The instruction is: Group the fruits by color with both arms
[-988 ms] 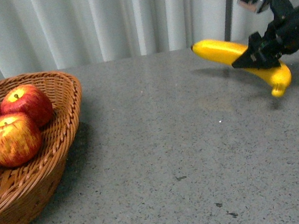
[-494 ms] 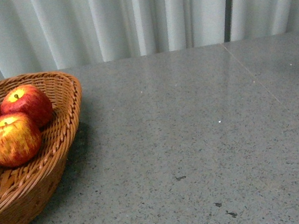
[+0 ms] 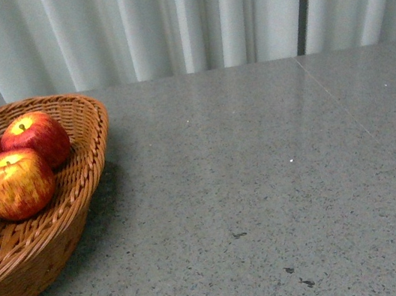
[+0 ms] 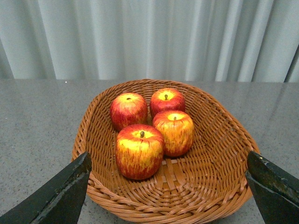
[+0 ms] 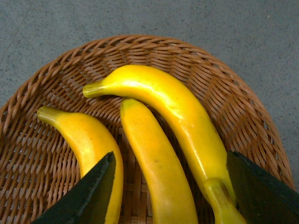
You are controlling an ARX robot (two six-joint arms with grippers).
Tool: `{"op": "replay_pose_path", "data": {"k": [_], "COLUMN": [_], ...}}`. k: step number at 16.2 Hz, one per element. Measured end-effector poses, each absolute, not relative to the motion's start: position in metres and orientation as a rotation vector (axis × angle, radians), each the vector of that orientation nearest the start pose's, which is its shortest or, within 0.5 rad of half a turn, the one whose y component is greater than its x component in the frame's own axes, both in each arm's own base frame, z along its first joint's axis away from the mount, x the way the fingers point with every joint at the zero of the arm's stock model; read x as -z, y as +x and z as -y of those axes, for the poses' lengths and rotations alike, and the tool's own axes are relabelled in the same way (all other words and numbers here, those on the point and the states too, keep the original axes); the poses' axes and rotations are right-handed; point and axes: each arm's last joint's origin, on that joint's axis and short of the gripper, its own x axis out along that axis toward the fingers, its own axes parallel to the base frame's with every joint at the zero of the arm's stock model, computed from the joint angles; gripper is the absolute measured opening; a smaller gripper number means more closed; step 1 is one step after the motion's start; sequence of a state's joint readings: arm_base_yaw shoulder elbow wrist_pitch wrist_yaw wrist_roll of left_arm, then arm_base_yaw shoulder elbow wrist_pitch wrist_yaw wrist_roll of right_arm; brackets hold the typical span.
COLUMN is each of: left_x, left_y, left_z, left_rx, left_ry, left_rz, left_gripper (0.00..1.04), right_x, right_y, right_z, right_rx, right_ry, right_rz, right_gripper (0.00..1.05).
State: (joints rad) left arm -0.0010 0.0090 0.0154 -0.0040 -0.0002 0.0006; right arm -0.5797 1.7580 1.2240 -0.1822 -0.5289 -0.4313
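Seen from the left wrist, the left gripper (image 4: pixel 168 186) hangs open, its two dark fingers (image 4: pixel 60 193) spread wide and holding nothing. Between and beyond those fingers sits an oval woven wicker basket (image 4: pixel 219 140) holding four round red apples streaked with yellow (image 4: pixel 139 150), bunched together and touching, stems up. Seen from the right wrist, the right gripper (image 5: pixel 170 196) is also spread and empty, one finger (image 5: pixel 91 196) on each side of the view. Between and beyond them, a second brown wicker basket (image 5: pixel 56 79) holds four long curved yellow bananas (image 5: pixel 168 105), three of them lying side by side; the middle one runs straight between the fingers, and the outer two pass close by each fingertip. The front view shows only the apple basket on a grey speckled tabletop (image 3: pixel 265 182); neither arm appears there, and no loose fruit is visible. Both colours look already sorted. The apples look firm, smooth and a little slippery, best gripped across their widest middle. The bananas look stiff and light, best taken across the thick mid-length, not the tapering tips.
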Motion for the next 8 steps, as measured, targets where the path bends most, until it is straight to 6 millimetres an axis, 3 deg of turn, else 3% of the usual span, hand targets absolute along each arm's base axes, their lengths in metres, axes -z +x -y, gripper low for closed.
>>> {"op": "replay_pose_path", "data": {"k": [3, 8], "left_x": [-0.168, -0.168], "left_y": [0.097, 0.097], "left_z": [0.0, 0.0], "left_rx": [0.001, 0.001], "left_ry": [0.001, 0.001], "left_rz": [0.003, 0.002], "left_gripper": [0.98, 0.98], "right_x": [-0.251, -0.296], "right_y": [0.323, 0.298], "right_z": [0.181, 0.141], "right_rx": [-0.126, -0.253], "right_ry": [-0.05, -0.01], "right_rz": [-0.528, -0.324], "right_gripper": [1.0, 0.98]}}
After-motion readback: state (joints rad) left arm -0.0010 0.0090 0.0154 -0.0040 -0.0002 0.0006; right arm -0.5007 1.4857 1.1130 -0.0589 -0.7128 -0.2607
